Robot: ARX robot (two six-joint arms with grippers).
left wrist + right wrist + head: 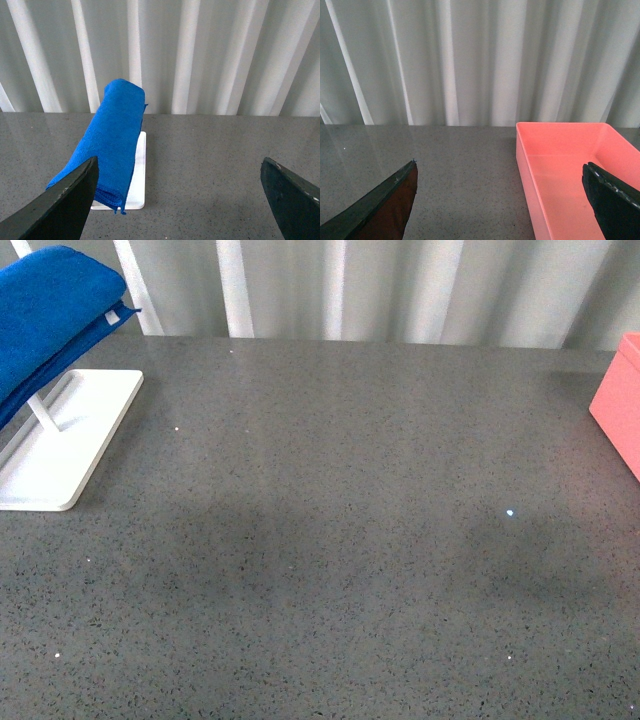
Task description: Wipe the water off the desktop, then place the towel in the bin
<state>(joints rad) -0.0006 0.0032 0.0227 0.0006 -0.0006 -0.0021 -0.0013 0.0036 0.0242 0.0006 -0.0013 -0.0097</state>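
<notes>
Nearest to us in the left wrist view are the two dark fingers (65, 210) of our left gripper (180, 165), spread wide apart with nothing in their grip. Our right gripper (500, 165) is likewise spread wide, holding nothing, one finger (615, 200) showing in front of the bin (560, 170).

Below us, the dark grey speckled desktop (330, 540) fills the front view. Two dimmer, darker patches lie on it towards the near side; we cannot tell whether they are shadow or damp. A small bright glint (510, 512) sits right of centre.

At the far left, the blue towel (45, 315) hangs folded over a rack, its small white label (112, 316) at the hem. A thin white post (40, 410) rises from the rack's flat white base (60, 450), which lies on the desktop. The left wrist view faces this towel (112, 145) lengthwise.

At the far right edge stands the salmon-pink bin (618, 405), well apart from the towel. A pale ribbed wall (400, 290) runs behind the desktop.
</notes>
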